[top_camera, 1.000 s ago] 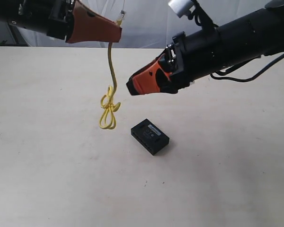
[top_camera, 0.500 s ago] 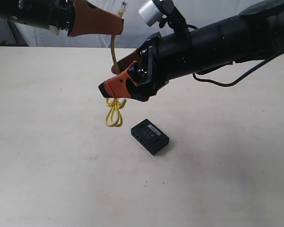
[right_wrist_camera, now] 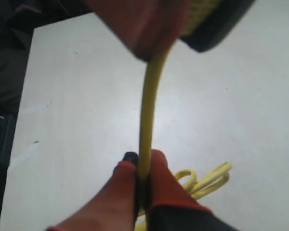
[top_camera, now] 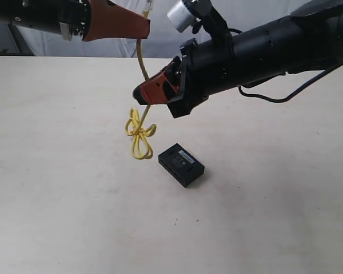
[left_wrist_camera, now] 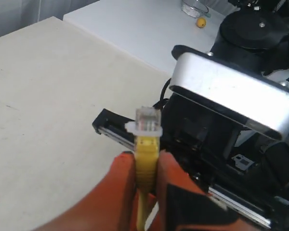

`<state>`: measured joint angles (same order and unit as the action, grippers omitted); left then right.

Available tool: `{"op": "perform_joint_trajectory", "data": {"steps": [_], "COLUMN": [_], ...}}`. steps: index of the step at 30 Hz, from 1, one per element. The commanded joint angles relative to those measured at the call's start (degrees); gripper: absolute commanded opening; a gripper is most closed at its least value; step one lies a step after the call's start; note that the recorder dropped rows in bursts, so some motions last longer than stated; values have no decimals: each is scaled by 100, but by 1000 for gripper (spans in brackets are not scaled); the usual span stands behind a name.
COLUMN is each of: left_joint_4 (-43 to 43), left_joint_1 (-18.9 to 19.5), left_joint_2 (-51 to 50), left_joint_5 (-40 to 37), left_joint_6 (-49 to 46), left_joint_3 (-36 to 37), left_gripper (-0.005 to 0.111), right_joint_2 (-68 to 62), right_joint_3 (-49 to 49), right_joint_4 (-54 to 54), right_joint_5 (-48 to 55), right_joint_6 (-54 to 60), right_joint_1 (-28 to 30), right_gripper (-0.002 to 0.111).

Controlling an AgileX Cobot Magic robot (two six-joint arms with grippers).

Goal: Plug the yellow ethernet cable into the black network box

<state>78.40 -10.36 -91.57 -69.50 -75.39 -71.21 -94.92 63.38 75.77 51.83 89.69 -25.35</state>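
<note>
- Left gripper (top_camera: 144,28) is up at the top left, its orange fingers (left_wrist_camera: 120,177) pinched tight on the cable (top_camera: 141,65) just under a clear plug (left_wrist_camera: 148,121). The plug sticks up free above the fingertips.
- From that grip the cable drops towards the table (top_camera: 57,200), slanting slightly on the way down.
- Reaching in from the right and across the middle, the right gripper (top_camera: 139,96) is clamped on the same cable lower down. Its wrist view shows the yellow line squeezed between two orange pads (right_wrist_camera: 118,192) with no gap on either side.
- Between the two grips the cable runs as one fairly straight stretch, well clear of the table.
- Under the right gripper the cable is tied into a loose bundle of loops (top_camera: 138,136) that dangles below the knot. The lowest loop hangs well above the table.
- On the table the box (top_camera: 181,165) lies flat, label side up, with a row of ports along the long side that faces front left.
- It sits just to the right of the loops without touching them, below the right gripper and well below the left gripper. Neither gripper is in contact with it.
- Seen from the left wrist, a silver housing (left_wrist_camera: 231,94) on the right arm sits close behind the plug.
</note>
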Motion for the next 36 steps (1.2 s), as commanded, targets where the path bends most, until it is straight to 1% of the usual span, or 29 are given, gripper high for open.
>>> {"op": "perform_joint_trajectory", "data": {"steps": [1, 2, 3, 4, 6, 7, 10, 12, 16, 20, 22, 25, 29, 33, 36], "left_joint_4": [-163, -334, -482, -578, -851, -1002, -1663, -1941, -1849, -1831, -1799, -1785, -1760, -1564, -1458], "left_joint_1": [16, 16, 16, 16, -22, -69, -398, -671, -1290, -1887, -2082, -2279, -2395, -2472, -2612], "left_joint_2": [54, 54, 54, 54, 134, 175, 376, 462, 488, 488, 488, 488, 488, 475, 372], "left_joint_5": [-46, -46, -46, -46, -46, 93, 711, 1162, 1976, 2991, 3438, 3996, 4551, 4864, 5096], "left_joint_6": [331, 476, 664, 839, 1238, 1393, 1971, 2359, 2874, 3033, 3044, 3059, 3059, 3059, 3035], "left_joint_3": [7, 7, 7, 7, 7, 7, 7, 7, 39, 227, 332, 478, 521, 521, 521], "left_gripper": [53, 65, 74, 75, 73, 72, 71, 71, 71, 71, 71, 71, 71, 71, 71], "right_joint_2": [373, 488, 609, 717, 920, 977, 1117, 1171, 1194, 1194, 1194, 1244, 1362, 1449, 1463], "right_joint_3": [-28, -28, -28, -28, -28, -28, -28, -28, -28, -28, -28, -28, -28, -28, -28], "right_joint_4": [-973, -1304, -1813, -2378, -3789, -4258, -5235, -5601, -5609, -5500, -5436, -5359, -5267, -5147, -5062], "right_joint_5": [-457, -574, -753, -789, -764, -710, -570, -494, -271, -156, -127, -126, -117, -117, -104], "right_joint_6": [-1470, -2035, -2595, -3187, -4559, -4990, -5868, -6188, -6271, -6271, -6271, -6271, -6248, -6234, -6233], "right_joint_1": [1, 1, 1, -28, -178, -249, -476, -557, -608, -608, -608, -608, -608, -608, -608], "right_gripper": [-1, -1, -1, -1, -1, -1, -1, -1, -1, -1, -1, -1, -1, -1, -1]}}
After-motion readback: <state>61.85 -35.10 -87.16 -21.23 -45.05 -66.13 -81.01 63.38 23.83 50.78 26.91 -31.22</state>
